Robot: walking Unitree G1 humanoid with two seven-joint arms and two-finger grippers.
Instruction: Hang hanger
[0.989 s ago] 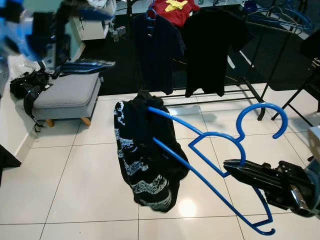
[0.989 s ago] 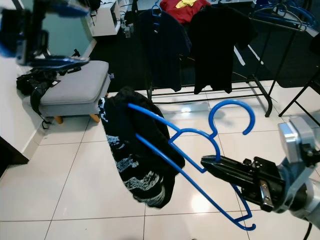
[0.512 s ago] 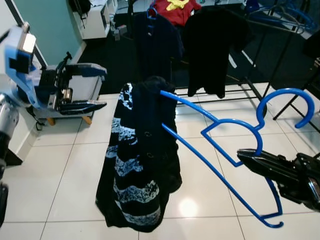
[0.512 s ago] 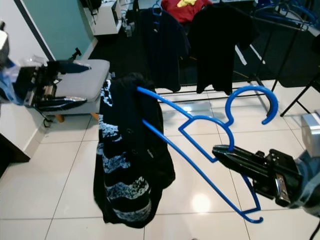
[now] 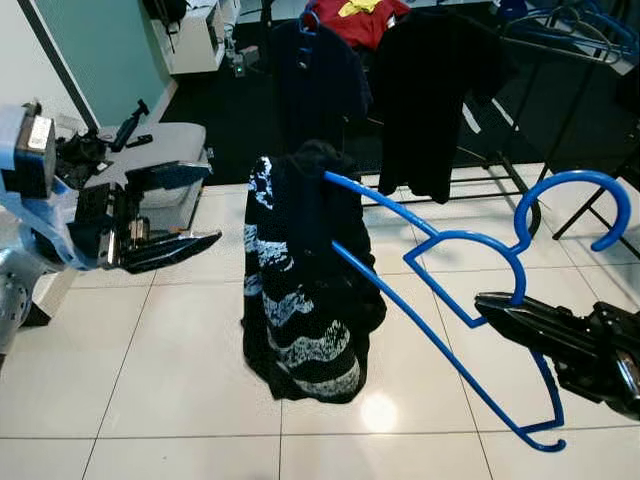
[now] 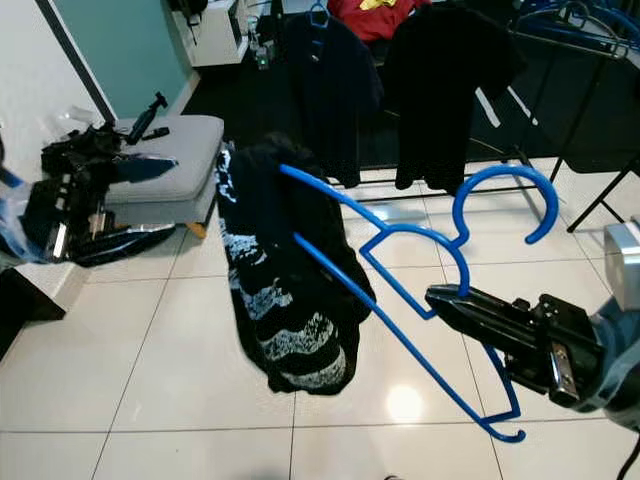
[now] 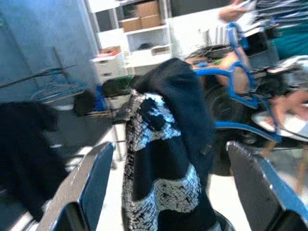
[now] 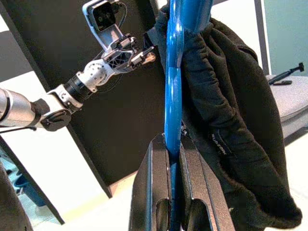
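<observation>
Blue plastic hanger (image 5: 470, 300) is the thing to watch, but going L to R: at mid-left of the left eye view the left gripper (image 5: 170, 215) hangs beside a grey padded stool (image 5: 165, 150), its two black fingers (image 7: 86, 187) spread wide w/ nothing between them. Through that gap the left wrist view looks at the dark garment (image 5: 305, 290).

Centre of frame: the black-and-white patterned garment is draped over the hanger's far shoulder end, bunched, dangling over the white tiled floor (image 5: 150, 390) w/o touching it as far as I can tell.

From there the hanger runs on a diagonal, upper centre down to lower right; long axis approx. along that line, hook (image 5: 575, 205) curling up at right-centre, open side facing right/down. The right gripper (image 5: 500, 308) at lower right has its fingers pressed together on the hanger's body just below the hook neck; the right wrist view shows the blue bar pinched betw. the two pads.

Upper frame, behind: clothes rack (image 5: 480, 170) w/ dark shirts (image 5: 430, 90) and a red one already hung. It sits well beyond the hook, further into the room. Judgement: right arm is the one carrying, so the move turns on lifting the hook up and fwd to the rail; the weight on the far end could tip the hanger in the pinch.
</observation>
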